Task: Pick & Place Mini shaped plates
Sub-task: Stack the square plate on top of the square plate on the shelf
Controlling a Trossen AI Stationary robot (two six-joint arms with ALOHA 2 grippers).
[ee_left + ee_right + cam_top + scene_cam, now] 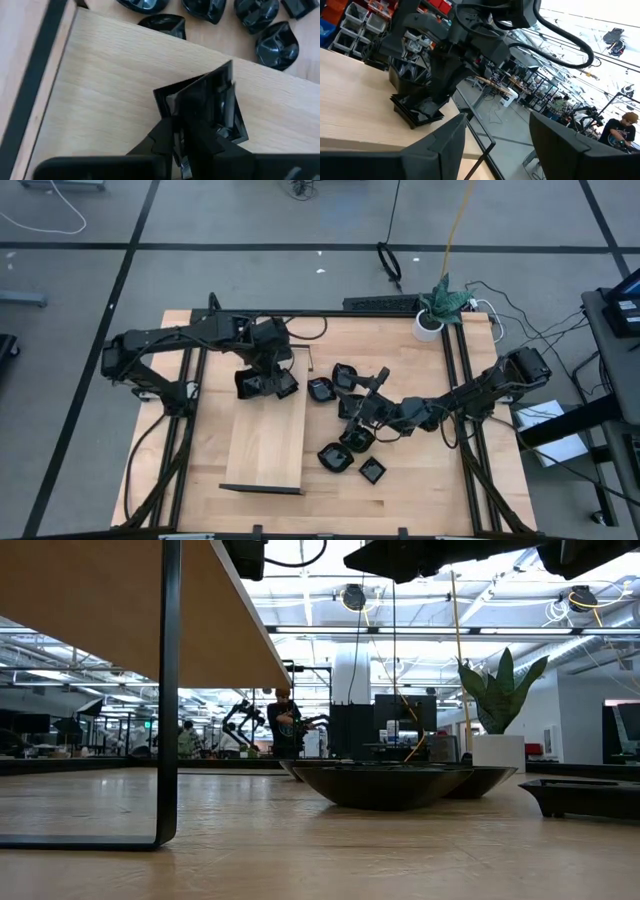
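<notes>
The raised wooden board [265,435] lies bare along its near half; its far end is occupied by the left claw [268,384] gripping a square plate [210,107]. Clustered black plates [345,420] and the right claw [372,392] crowd the surface [420,480] beside it.

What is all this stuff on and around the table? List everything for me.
Loose plates: six, glossy black, clustered on the table right of the board.
Square plates: at least three, black, one held over the board's far end, one lying under it, one among the loose plates.
Wooden board: one, pale, a raised shelf on a dark leg, mid-table.
Table: one, light wood, dark-framed.
Potted plant: one, green in a white pot, far right corner.
People: at least two, one in dark clothes, far back in the room.
Left claw: shut on a square plate.
Right claw: open, among the loose plates.
</notes>
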